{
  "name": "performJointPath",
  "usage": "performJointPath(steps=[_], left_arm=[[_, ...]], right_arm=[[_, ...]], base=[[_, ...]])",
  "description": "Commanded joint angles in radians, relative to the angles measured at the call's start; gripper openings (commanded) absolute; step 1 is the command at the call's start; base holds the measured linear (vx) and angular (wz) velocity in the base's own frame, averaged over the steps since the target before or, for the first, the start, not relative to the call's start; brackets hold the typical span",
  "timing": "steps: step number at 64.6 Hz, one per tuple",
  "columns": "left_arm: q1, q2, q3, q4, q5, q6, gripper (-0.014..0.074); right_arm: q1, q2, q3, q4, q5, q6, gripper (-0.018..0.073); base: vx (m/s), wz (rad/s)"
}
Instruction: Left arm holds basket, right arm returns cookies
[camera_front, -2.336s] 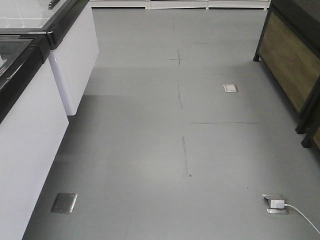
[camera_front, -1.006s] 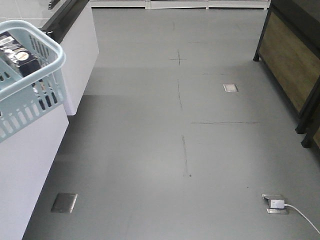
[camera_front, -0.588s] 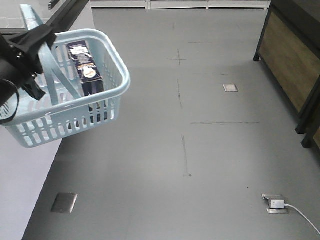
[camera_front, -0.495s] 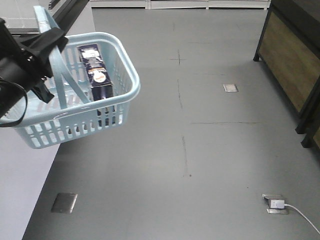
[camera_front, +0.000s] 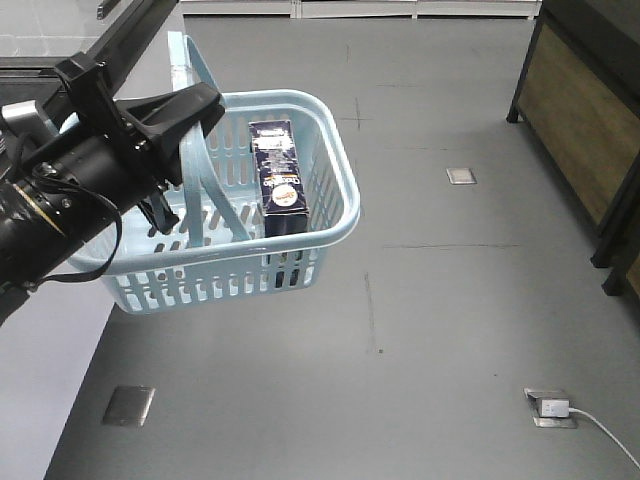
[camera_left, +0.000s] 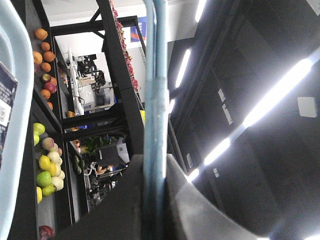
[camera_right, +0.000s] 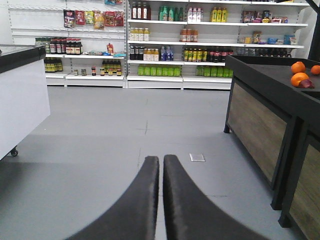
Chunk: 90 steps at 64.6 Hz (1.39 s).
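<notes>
**A:** What do your left fingers hold?

**B:** My left fingers (camera_front: 195, 108) are closed on one swing handle (camera_front: 205, 170) of the basket (camera_front: 215, 288). In my left wrist view, this handle (camera_left: 155, 90) runs straight up between the two fingers (camera_left: 132, 200).

**A:** And where is the basket?

**B:** It hangs in the air from that handle, above the grey floor (camera_front: 430, 300) and just beside the white cabinet (camera_front: 30, 390). It is tilted a little. My left arm (camera_front: 60, 200) comes in from the left side of the front view.

**A:** Where are the cookies?

**B:** The cookies (camera_front: 278, 180) are inside the basket. The box lies on its long side, in the half that is away from my left arm. Its lower part shows through the slots of the wall. In the left wrist view I see only a dark corner of the box (camera_left: 6, 100), next to the basket rim (camera_left: 12, 130), and rows of fruit (camera_left: 45, 165) behind it.

**A:** What about your right fingers?

**B:** My right fingers (camera_right: 156, 180) are pressed together, one against the other, and they grip no object. They point over the floor toward the shelves (camera_right: 175, 50) with bottles. A dark stand (camera_right: 280, 82) with oranges (camera_right: 300, 78) is on the right of that view.

**A:** Is there something else on the floor?

**B:** A white plug (camera_front: 552, 406) sits in a floor socket, well apart from the basket.
</notes>
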Motion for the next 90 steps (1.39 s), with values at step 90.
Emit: performJointPath(steps=[90], left_arm=[[-0.379, -0.001, 0.357, -0.284, -0.499, 0.063, -0.0006]], right_arm=[[-0.008, -0.013, 0.019, 0.0, -0.072, -0.006, -0.001]], base=[[0.0, 0.0]])
